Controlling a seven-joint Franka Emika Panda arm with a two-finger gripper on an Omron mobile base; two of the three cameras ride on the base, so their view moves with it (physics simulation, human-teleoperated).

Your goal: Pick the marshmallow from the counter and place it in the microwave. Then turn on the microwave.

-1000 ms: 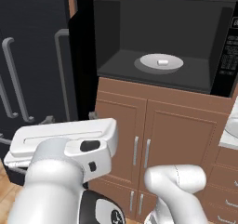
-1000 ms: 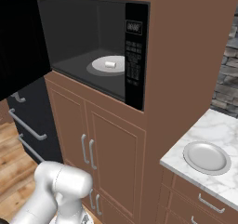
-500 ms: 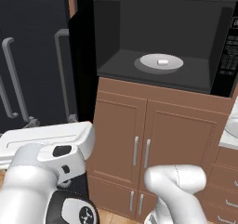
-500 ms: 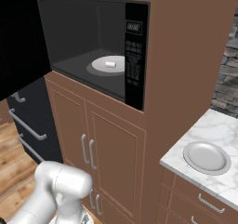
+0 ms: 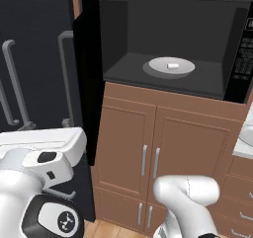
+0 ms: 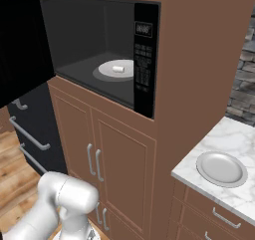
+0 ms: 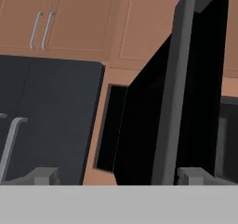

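The tall black fridge [image 5: 34, 59] with long grey handles stands just left of the large black built-in microwave [image 6: 99, 60], which sits in brown wood cabinetry with its door [image 5: 89, 84] swung wide open toward the fridge. Below the microwave are two brown wooden cabinet doors [image 6: 107, 159] with slim grey pulls. To the microwave's right, lower down, runs the white grey-veined marble counter [image 6: 234, 144], with a round white plate [image 6: 221, 168] lying on it. The microwave's black keypad panel and digital display [image 6: 143, 55] run down its right edge. Inside the dark cavity a pale round turntable [image 5: 172, 66] lies on the floor, and the tiny white soft-edged marshmallow [image 5: 172, 65] rests on it, near the middle. From the hand's camera, the gripper [image 7: 118, 175] faces the open door's grey vertical handle [image 7: 179, 79] from close by — its two dark fingertips are spread wide apart, holding nothing.
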